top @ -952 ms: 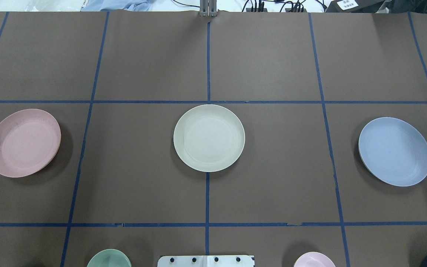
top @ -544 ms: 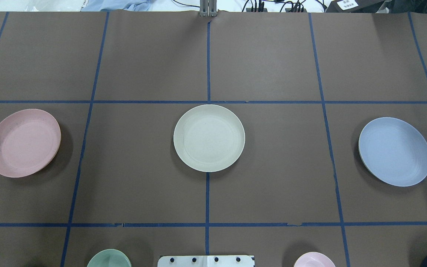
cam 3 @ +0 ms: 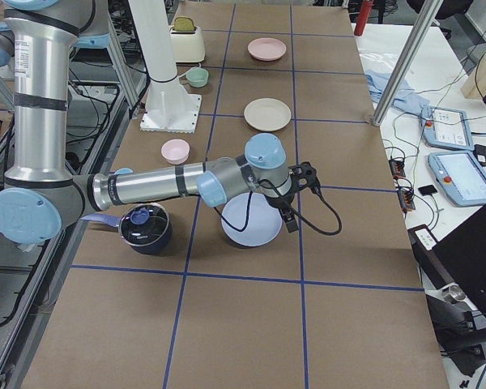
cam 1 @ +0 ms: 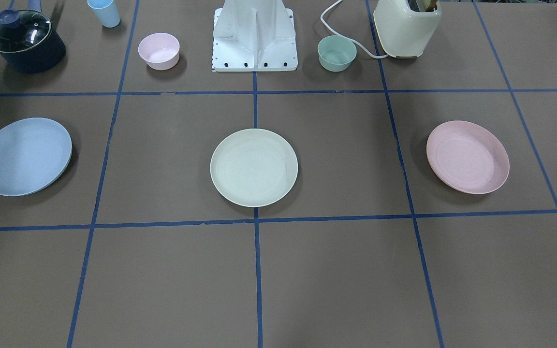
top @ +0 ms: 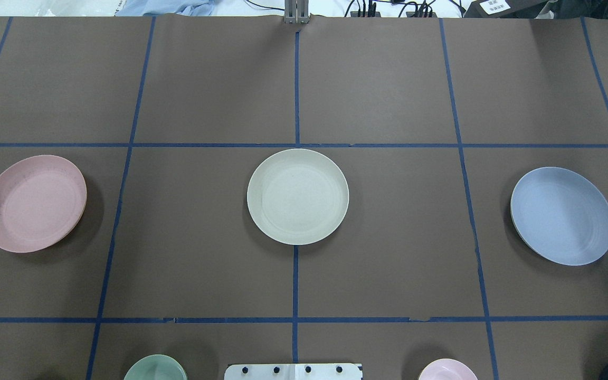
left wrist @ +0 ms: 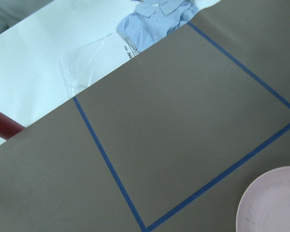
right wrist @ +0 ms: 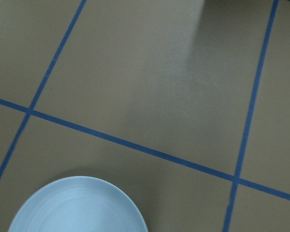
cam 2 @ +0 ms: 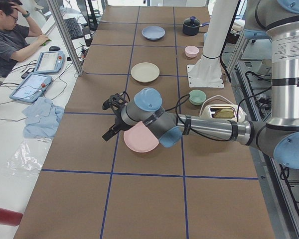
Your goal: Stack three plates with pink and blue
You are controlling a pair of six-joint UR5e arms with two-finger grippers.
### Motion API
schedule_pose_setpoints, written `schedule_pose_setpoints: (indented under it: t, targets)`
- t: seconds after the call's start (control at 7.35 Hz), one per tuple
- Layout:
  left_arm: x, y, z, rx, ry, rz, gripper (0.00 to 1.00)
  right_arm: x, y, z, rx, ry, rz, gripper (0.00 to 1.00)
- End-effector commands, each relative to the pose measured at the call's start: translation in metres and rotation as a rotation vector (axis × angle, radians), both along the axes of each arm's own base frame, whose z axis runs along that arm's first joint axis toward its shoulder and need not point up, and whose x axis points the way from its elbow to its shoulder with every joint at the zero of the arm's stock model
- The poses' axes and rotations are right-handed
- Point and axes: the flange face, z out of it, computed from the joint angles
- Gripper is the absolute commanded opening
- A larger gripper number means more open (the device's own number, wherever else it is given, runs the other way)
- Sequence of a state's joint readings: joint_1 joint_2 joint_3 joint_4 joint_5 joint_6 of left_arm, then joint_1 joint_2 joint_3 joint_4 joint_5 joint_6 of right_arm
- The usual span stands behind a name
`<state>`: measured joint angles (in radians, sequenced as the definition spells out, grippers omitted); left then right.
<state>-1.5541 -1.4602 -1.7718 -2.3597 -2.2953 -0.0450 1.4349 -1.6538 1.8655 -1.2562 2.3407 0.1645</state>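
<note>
On the table (top: 388, 84) your three plates lie well apart, nothing stacked yet | cream plate (top: 297, 196) centre, pink plate (top: 34, 203) left, blue plate (top: 561, 215) right | left gripper (cam 2: 109, 119) near pink, right gripper (cam 3: 301, 198) near blue; open or closed, I cannot tell

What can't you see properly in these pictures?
- Left side view: left arm hides part of the pink plate.
- Right side view: right arm hides part of the blue plate.
- Overhead view: bottom edge cuts off the green bowl and pink bowl.
</note>
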Motion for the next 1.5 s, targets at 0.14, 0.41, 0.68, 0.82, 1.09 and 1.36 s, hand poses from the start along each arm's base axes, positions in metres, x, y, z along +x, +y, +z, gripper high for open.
schedule_pose_setpoints:
  t: [0.14,0.41,0.68,0.82,1.09,1.36]
  targets:
    - [0.087,0.016,0.054,-0.145,0.118,0.078,1.00,-0.051,0.005,-0.044,-0.054,-0.056,0.012,1.00]
    - [0.120,0.040,0.115,-0.220,0.197,0.064,1.00,-0.053,0.007,-0.043,-0.060,-0.056,0.011,1.00]
    - [0.157,0.051,0.137,-0.299,0.254,-0.011,0.99,-0.053,0.008,-0.041,-0.066,-0.057,0.011,1.00]
    - [0.180,0.053,0.145,-0.329,0.239,-0.041,0.98,-0.053,0.008,-0.040,-0.067,-0.056,0.011,1.00]
    - [0.210,0.061,0.151,-0.366,0.241,-0.047,0.82,-0.053,0.008,-0.040,-0.067,-0.055,0.012,1.00]
    - [0.229,0.067,0.155,-0.362,0.217,-0.031,0.72,-0.052,0.008,-0.040,-0.066,-0.053,0.014,1.00]
